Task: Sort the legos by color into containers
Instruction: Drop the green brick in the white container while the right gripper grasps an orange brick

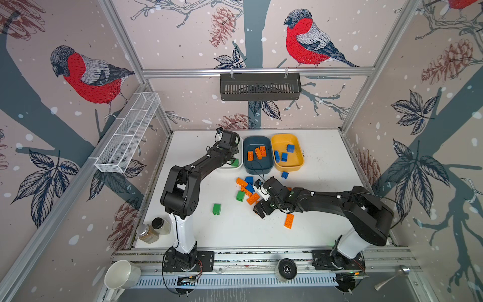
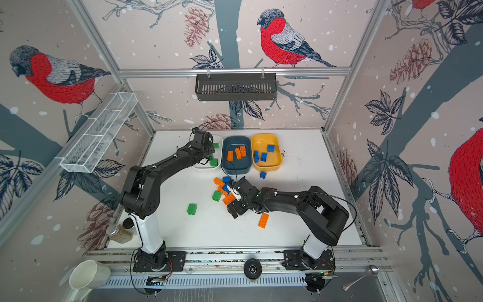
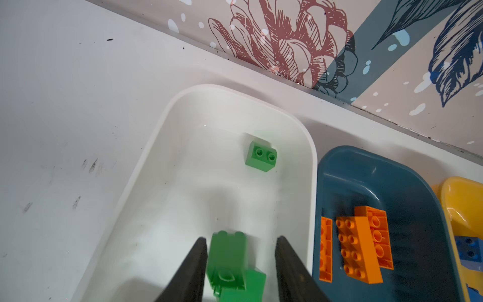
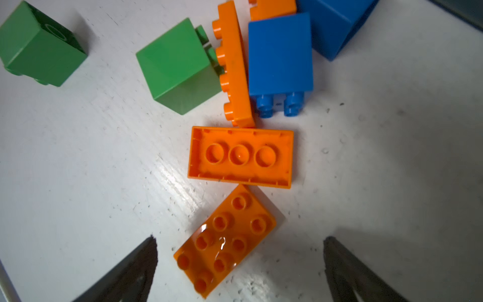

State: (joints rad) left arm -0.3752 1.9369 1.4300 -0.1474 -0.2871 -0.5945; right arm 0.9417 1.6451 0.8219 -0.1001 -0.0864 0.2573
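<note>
My left gripper [image 3: 241, 238] hangs over the white container [image 3: 183, 109] with its jaws apart. A blurred green lego [image 3: 227, 258] sits loose between them, above another green one [image 3: 248, 287]; a third [image 3: 261, 157] lies farther in. Orange legos [image 1: 257, 153] lie in the teal container [image 1: 257, 170] and blue legos [image 1: 283, 157] in the yellow container [image 1: 287, 167]. My right gripper [image 4: 241, 239] is open just above a studs-up orange lego [image 4: 224, 243] on the table. Beyond it lie an upside-down orange lego [image 4: 240, 157], a blue one [image 4: 279, 57] and a green one [image 4: 180, 65].
Loose on the table are a green lego [image 1: 216, 209], an orange one [image 1: 289, 221] and a blue one [image 1: 285, 174]. Two jars [image 1: 154, 230] stand at the front left corner. A black wall basket [image 1: 260, 86] and a white mesh tray [image 1: 128, 133] hang above.
</note>
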